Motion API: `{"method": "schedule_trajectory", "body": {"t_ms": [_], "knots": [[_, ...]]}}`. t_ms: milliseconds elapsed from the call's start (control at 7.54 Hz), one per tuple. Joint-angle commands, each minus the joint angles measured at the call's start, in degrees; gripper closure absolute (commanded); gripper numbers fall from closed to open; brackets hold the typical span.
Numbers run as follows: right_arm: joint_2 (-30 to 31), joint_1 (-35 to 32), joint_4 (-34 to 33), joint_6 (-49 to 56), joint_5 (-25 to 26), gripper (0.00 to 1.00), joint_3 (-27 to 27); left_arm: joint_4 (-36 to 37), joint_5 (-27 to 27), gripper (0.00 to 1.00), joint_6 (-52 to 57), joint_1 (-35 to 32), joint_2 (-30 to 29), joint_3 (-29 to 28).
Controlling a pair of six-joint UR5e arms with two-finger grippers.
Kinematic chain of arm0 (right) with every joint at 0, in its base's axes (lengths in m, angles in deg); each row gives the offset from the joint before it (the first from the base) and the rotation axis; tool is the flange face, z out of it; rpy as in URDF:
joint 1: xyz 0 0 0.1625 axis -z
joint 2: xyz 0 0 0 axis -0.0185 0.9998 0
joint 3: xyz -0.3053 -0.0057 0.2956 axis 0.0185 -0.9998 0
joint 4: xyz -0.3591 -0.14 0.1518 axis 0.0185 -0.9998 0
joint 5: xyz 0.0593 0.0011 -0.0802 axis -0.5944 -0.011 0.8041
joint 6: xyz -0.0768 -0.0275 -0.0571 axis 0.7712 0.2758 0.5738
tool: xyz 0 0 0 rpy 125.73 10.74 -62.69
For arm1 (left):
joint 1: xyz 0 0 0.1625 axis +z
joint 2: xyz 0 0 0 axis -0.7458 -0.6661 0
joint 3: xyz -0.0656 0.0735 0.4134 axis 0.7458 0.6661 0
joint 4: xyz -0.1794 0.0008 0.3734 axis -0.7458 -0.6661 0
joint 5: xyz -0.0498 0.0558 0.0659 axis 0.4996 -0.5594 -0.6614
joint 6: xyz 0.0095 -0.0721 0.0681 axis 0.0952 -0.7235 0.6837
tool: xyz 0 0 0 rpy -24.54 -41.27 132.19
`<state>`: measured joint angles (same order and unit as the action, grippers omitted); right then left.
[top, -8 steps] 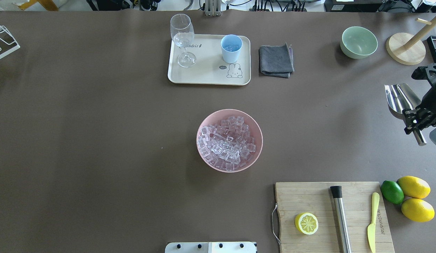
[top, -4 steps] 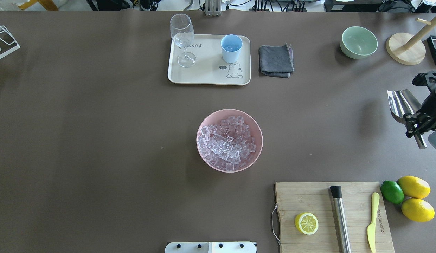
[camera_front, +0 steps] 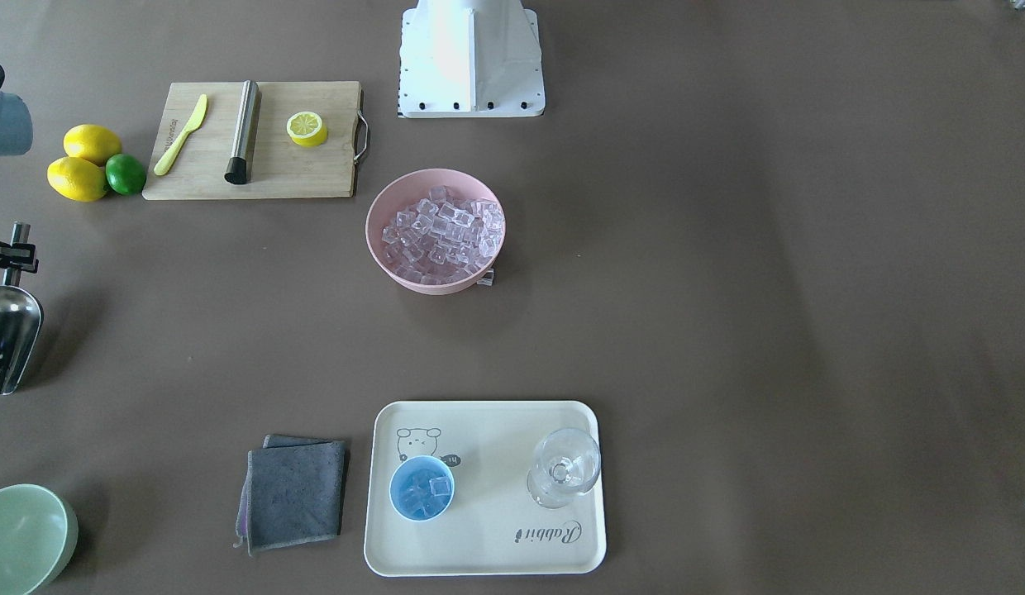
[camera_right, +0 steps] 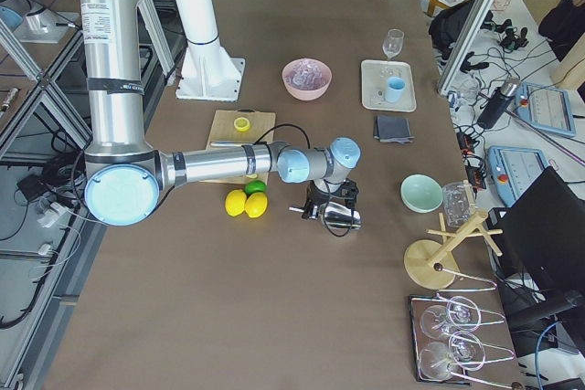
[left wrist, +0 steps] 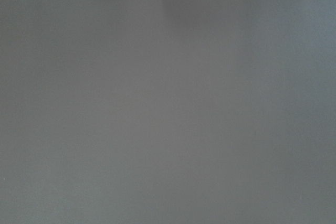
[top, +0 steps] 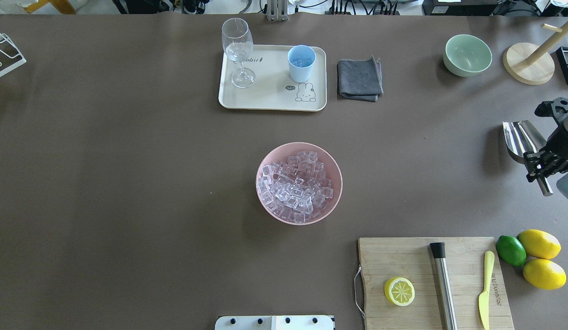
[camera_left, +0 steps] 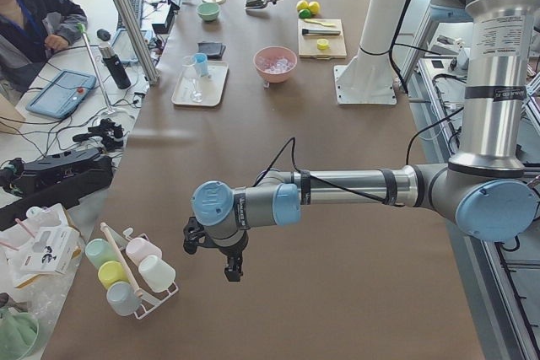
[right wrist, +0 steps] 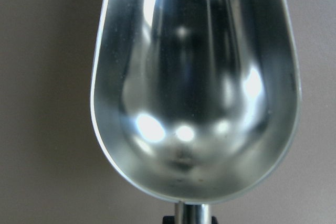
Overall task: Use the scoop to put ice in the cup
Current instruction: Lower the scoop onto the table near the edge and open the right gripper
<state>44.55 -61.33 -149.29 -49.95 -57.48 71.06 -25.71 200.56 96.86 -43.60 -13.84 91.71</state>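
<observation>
1. Orientation of the scoop (top: 520, 137): in the overhead view we read its long axis from 11 o'clock to 5 o'clock, with the trough mouth toward 11 and the thin straight handle toward 5.
2. Its hollow faces up. The right wrist view looks straight down into the shiny trough, and the handle leaves at 6 o'clock.
3. We place it at the 3 o'clock edge of the overhead view, well apart from the pink bowl (top: 298, 145) at the centre. Its shadow on the table (top: 128, 183) falls apart from it toward 9 o'clock, so it seems to hang clear of the surface.
4. The right gripper (top: 539, 167) has its fingers closed on the handle just behind the trough. The handle's end sticks out past them toward 5 o'clock.
5. The left gripper (camera_left: 229, 265) shows only in the left side view, well above the table. We cannot tell whether its fingers are apart or together.
6. The cup (top: 301, 64) stands upright on the tray (top: 265, 98) at 12 o'clock from the bowl, with the stemmed glass (top: 238, 46) at its 9 o'clock. In the front-facing view we see a few cubes inside it.
7. Most of the ice (top: 295, 188) is heaped in the bowl. One loose cube (camera_front: 486, 279) lies on the table just beside the bowl's foot, at 5 o'clock in the front-facing view.
</observation>
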Motion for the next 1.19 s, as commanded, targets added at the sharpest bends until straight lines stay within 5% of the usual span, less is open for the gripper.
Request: {"method": "schedule_trajectory", "body": {"t_ms": [0,133,1061], "knots": [[-0.5,0.2,2.0,-1.3,-0.2,0.76,-1.1,0.0,0.0,0.02,0.0,0.0,0.0,0.1],[-0.6,0.2,2.1,-1.3,-0.1,0.01,-0.9,0.0,0.0,0.02,0.0,0.0,0.0,0.1],[-2.6,-3.8,2.1,-1.1,0.5,0.0,2.9,0.0,0.0,0.02,0.1,0.1,0.0,0.1]]}}
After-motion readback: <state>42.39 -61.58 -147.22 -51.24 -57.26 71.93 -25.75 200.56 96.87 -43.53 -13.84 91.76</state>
